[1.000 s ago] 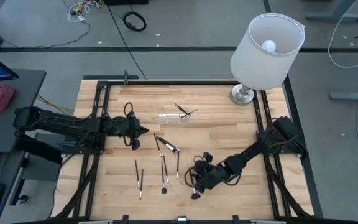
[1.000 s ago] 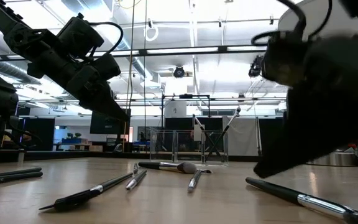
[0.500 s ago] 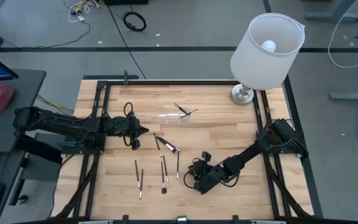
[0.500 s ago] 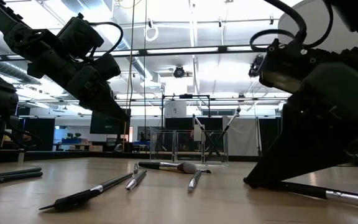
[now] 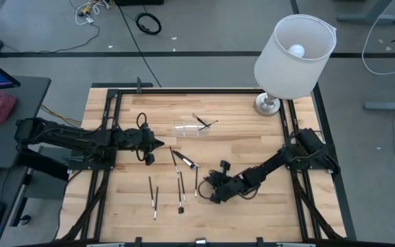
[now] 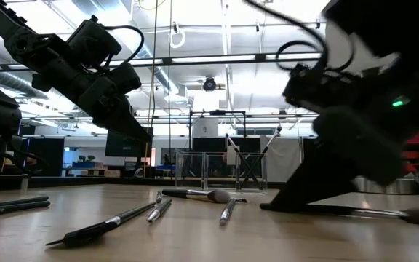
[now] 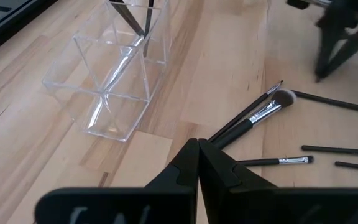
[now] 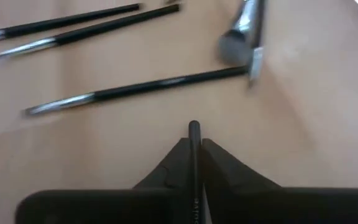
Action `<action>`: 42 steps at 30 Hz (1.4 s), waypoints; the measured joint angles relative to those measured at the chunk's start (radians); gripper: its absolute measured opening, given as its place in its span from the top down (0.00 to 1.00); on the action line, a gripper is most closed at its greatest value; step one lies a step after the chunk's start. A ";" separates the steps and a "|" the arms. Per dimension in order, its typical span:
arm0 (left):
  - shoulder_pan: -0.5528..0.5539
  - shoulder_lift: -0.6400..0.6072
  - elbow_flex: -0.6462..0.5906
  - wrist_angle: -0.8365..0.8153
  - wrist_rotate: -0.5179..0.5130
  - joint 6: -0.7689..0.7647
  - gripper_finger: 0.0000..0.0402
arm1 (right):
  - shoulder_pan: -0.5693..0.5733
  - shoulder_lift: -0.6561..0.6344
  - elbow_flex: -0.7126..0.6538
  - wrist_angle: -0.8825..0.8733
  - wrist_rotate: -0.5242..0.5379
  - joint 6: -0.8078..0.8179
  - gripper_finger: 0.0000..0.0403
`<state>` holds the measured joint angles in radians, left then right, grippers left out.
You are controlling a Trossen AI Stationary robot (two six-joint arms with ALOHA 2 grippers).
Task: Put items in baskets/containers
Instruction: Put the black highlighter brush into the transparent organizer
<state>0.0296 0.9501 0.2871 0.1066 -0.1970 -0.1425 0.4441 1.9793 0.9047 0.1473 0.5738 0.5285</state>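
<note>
Two or so brushes [image 5: 202, 122] already stand crossed inside the clear container [image 5: 189, 130], which stands upright on the counter [image 5: 238, 130]; the rest of the job is open. Several loose brushes [image 5: 181, 185] lie flat on the wood, so by my reckoning the task is in its early part, with most of the items left to collect.

On the right, the right gripper [image 5: 214, 194] sits low at the counter with its fingers pressed together on a thin dark brush handle [image 8: 194, 163]. That handle runs straight out ahead between the fingers, its long axis in line with the gripper's own reach; its bristle end is not visible, so I cannot tell which end leads. Just beyond the gripper lie the loose brushes, most of them crosswise to its line of reach, one with a fluffy grey head [image 8: 234, 45] farther off. The container lies well beyond them.

The left gripper [image 5: 158, 144] hangs above the counter with its fingers closed on nothing. The container lies just ahead of it and to one side, its long axis slanting away; a fluffy-headed brush [image 7: 253, 118] lies ahead, angled across.
</note>
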 joint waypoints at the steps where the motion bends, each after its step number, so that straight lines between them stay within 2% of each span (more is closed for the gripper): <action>1: 0.000 0.000 0.000 0.000 0.000 0.000 0.97 | -0.017 0.000 0.000 0.007 -0.004 -0.019 0.89; 8: 0.000 0.000 0.000 0.000 0.000 0.000 0.97 | -0.145 0.005 -0.005 0.130 -0.072 -0.230 0.90; 12: 0.000 0.000 0.000 0.000 0.000 0.000 0.97 | -0.190 0.007 -0.005 0.209 -0.064 -0.283 0.90; 15: 0.000 0.000 0.000 0.000 0.000 -0.003 0.97 | -0.200 0.006 -0.005 0.206 -0.070 -0.318 0.86; 24: 0.000 0.000 0.000 0.000 0.000 -0.003 0.97 | -0.195 0.004 -0.005 0.194 -0.094 -0.306 0.66; 29: 0.000 0.000 0.000 0.000 0.000 -0.004 0.97 | -0.168 -0.016 -0.003 0.150 -0.095 -0.320 0.58; 33: 0.000 0.000 0.000 -0.001 0.000 -0.004 0.97 | -0.136 -0.075 -0.003 0.048 -0.088 -0.304 0.56; 39: 0.000 0.000 0.000 -0.001 0.000 -0.004 0.97 | -0.095 -0.139 -0.003 -0.179 -0.006 -0.210 0.56; 42: 0.000 0.000 0.000 -0.001 0.000 -0.004 0.97 | -0.094 -0.130 -0.055 -0.090 -0.006 -0.195 0.56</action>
<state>0.0296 0.9501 0.2868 0.1055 -0.1970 -0.1464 0.3505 1.8489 0.8499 0.0577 0.5682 0.3334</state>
